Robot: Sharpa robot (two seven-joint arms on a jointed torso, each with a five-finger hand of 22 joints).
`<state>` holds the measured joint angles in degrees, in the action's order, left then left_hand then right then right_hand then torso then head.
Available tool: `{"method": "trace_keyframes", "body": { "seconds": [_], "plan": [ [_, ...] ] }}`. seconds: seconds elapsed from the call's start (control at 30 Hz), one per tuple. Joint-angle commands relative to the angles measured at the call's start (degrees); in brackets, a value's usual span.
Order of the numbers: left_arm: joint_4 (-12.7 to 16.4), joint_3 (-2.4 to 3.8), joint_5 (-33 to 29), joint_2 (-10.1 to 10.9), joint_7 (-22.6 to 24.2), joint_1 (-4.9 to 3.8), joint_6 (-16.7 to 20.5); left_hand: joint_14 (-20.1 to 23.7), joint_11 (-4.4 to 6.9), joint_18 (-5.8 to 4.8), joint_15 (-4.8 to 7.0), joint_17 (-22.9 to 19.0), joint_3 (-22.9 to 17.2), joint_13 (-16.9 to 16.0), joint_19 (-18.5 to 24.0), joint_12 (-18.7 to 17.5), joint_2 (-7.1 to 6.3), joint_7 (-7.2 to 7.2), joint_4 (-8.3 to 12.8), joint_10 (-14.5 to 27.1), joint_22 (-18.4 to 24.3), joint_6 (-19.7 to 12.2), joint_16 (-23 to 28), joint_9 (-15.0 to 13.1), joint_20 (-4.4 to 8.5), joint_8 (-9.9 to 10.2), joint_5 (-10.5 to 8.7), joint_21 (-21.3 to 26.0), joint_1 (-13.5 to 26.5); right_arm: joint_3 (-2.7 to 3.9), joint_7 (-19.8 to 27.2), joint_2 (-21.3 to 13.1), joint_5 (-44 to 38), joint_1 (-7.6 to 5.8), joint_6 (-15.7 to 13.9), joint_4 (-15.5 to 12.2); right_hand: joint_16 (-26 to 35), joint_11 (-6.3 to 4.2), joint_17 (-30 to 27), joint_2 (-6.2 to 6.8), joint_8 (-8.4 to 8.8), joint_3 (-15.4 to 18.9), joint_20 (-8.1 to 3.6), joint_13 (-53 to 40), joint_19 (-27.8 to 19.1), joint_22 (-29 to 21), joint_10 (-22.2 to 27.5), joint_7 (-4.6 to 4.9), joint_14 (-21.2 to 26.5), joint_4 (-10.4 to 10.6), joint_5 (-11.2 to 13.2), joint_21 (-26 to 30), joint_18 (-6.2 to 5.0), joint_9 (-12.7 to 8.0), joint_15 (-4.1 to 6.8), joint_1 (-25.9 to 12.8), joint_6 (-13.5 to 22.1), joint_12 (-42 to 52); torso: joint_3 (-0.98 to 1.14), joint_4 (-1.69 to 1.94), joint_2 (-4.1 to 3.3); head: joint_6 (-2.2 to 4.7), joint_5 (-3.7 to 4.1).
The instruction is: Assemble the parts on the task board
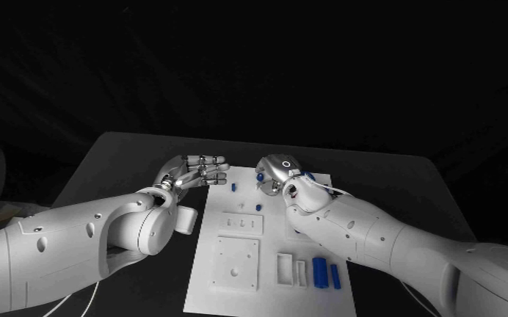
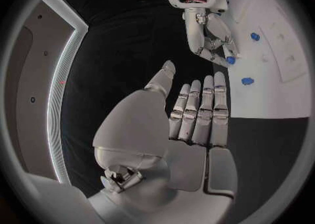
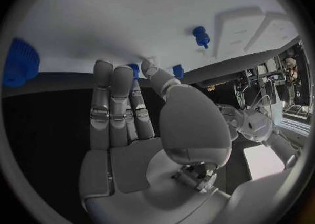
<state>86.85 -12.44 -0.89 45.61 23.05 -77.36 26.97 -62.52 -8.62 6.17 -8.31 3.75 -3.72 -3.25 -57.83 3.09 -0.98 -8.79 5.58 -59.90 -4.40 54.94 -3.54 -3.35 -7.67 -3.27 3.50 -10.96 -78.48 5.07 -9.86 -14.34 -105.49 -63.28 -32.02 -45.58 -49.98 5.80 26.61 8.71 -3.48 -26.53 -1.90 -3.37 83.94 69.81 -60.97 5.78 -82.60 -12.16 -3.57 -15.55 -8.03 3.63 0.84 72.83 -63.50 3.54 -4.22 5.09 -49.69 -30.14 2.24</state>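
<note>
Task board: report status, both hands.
Left hand open, flat, beside board. Right hand at far edge, fingertips at a blue part; grip unclear. Other parts lie loose. Nothing in the way.

one flat white plastic task board [image 1: 238, 273] lies on one black table [image 1: 127, 155]. five small blue plastic parts [image 1: 320, 267] show on it in the head view. two silver many-fingered hands [image 1: 196, 169] are over it.
</note>
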Motion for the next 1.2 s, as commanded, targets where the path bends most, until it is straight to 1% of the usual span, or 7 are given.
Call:
{"method": "trace_keyframes", "body": {
  "seconds": [0.03, 0.4, 0.83, 1.0, 1.07, 1.1, 1.2],
  "plan": [
    [0.0, 0.06, 0.0, -0.1, 0.2, -0.10, -0.9, 0.5, 0.00, -0.38, -0.05, 0.0, -0.2, 0.0, 0.6, 0.2, -0.33, -0.07, 0.1, 0.5, 0.1, -0.4, 0.0, 0.0, -0.05, -0.1, 0.29, -0.1, 0.0, -0.04, 1.9, -0.1, 2.4, 0.02, -0.5, -0.3, 0.3, 0.46, -0.4, -0.08, -0.07, 3.8, 0.48, 0.1, 0.9, -1.6, 1.5, -0.20, 0.0, 1.2, -0.3, 1.6, -1.14, -0.1, -0.61, 1.9, 0.7, -0.3, 0.03, -0.06, -0.05, 0.01, 0.00],
    [0.1, 0.05, 0.0, 0.4, 0.1, -0.10, -0.9, 0.7, -0.06, -0.36, -0.07, 0.0, -0.2, 0.0, 0.6, 0.2, -0.45, -0.13, 0.0, 0.8, 0.1, -0.8, 0.0, 0.0, -0.10, -0.1, 0.28, -0.1, 0.0, 0.42, 1.5, -3.3, 3.3, -0.03, -2.5, -5.5, 0.4, 0.50, -0.9, 1.18, -0.05, 5.5, 0.41, 0.1, 1.8, -2.8, 2.0, 0.34, 0.0, 2.6, -1.3, 2.8, -1.30, -0.1, -0.49, 4.2, 1.4, -0.2, 0.10, -0.25, -0.02, 0.09, 0.09],
    [0.0, 0.04, 0.0, 1.3, 0.3, -0.25, -0.9, 1.0, 0.09, -0.34, -0.02, 0.0, -0.3, 0.0, 0.7, 0.2, -0.48, 0.09, 0.0, 0.8, 0.1, -0.7, 0.0, 0.0, -0.15, -0.1, 0.26, 0.0, -0.1, 5.69, -2.2, -12.2, 3.5, -0.83, 2.1, -12.7, 1.2, -1.67, -1.3, 2.37, -0.08, -1.5, -0.89, 0.0, 1.0, -2.0, -8.5, 1.34, 0.5, 0.1, -2.3, 3.5, 0.51, -0.1, 0.83, -0.4, 1.9, -0.3, 0.71, -1.97, 0.36, 1.09, -0.64],
    [-0.2, 0.03, 0.0, 1.7, 0.4, -0.25, -0.9, 1.0, 0.25, -0.34, 0.03, 0.0, -0.4, 0.0, 0.7, 0.2, -0.51, 0.25, 0.1, 0.9, 0.1, -0.7, 0.0, 0.0, -0.14, -0.1, 0.31, 0.0, -0.2, 7.04, -3.5, -16.0, 4.5, -0.87, 6.7, -15.9, 1.2, -4.91, -0.8, 3.25, -0.13, 4.4, -2.57, -1.6, 1.6, -2.4, -20.5, 0.79, 0.3, 2.5, -4.5, 3.8, 1.64, 0.0, 2.92, -1.7, 4.9, 0.8, 1.03, -2.62, 0.56, 1.28, -1.03],
    [-0.2, 0.03, 0.0, 1.8, 0.4, -0.25, -0.9, 1.0, 0.26, -0.34, 0.04, 0.0, -0.4, 0.0, 0.7, 0.2, -0.51, 0.26, 0.1, 1.0, 0.1, -0.7, 0.0, 0.0, -0.14, -0.1, 0.31, 0.0, -0.2, 7.24, -3.5, -16.9, 5.4, -0.86, 8.4, -16.5, 0.8, -6.58, -0.4, 4.12, -0.10, 8.6, -3.42, -5.6, 2.0, -2.4, -26.7, 0.11, -0.3, 2.7, -5.4, 3.7, 2.23, 0.0, 3.94, -0.9, 5.6, 5.4, 1.16, -2.82, 0.59, 1.31, -1.18],
    [-0.2, 0.03, 0.0, 1.8, 0.4, -0.25, -0.9, 1.0, 0.26, -0.34, 0.04, 0.0, -0.4, 0.0, 0.7, 0.2, -0.51, 0.26, 0.1, 1.0, 0.1, -0.7, 0.0, 0.0, -0.14, -0.1, 0.31, 0.0, -0.2, 7.32, -3.6, -17.3, 6.3, -0.84, 9.6, -16.7, -2.2, -7.89, 2.5, 2.85, -0.15, 13.9, -4.34, -17.3, 2.5, 0.5, -22.5, 0.30, -0.3, 3.4, -6.3, -3.3, 3.71, 0.0, 4.11, 1.4, 5.6, 19.9, 1.25, -2.87, 0.59, 1.31, -1.24],
    [-0.3, 0.02, 0.0, 1.9, 0.4, -0.25, -1.0, 1.0, 0.26, -0.34, 0.04, 0.0, -0.4, 0.0, 0.7, 0.2, -0.51, 0.26, 0.1, 1.0, 0.1, -0.7, 0.0, 0.0, -0.14, -0.1, 0.31, 0.0, -0.2, 7.47, -3.5, -18.1, 8.9, -0.70, 12.8, -16.8, -13.3, -5.94, 21.9, 2.19, 0.07, 17.6, -3.67, -54.9, 2.0, 9.3, -12.1, 0.52, 2.2, 6.1, -8.0, -19.0, 3.59, -0.1, 3.34, 2.7, 7.8, 51.3, 1.40, -2.91, 0.57, 1.26, -1.31]
  ]
}}
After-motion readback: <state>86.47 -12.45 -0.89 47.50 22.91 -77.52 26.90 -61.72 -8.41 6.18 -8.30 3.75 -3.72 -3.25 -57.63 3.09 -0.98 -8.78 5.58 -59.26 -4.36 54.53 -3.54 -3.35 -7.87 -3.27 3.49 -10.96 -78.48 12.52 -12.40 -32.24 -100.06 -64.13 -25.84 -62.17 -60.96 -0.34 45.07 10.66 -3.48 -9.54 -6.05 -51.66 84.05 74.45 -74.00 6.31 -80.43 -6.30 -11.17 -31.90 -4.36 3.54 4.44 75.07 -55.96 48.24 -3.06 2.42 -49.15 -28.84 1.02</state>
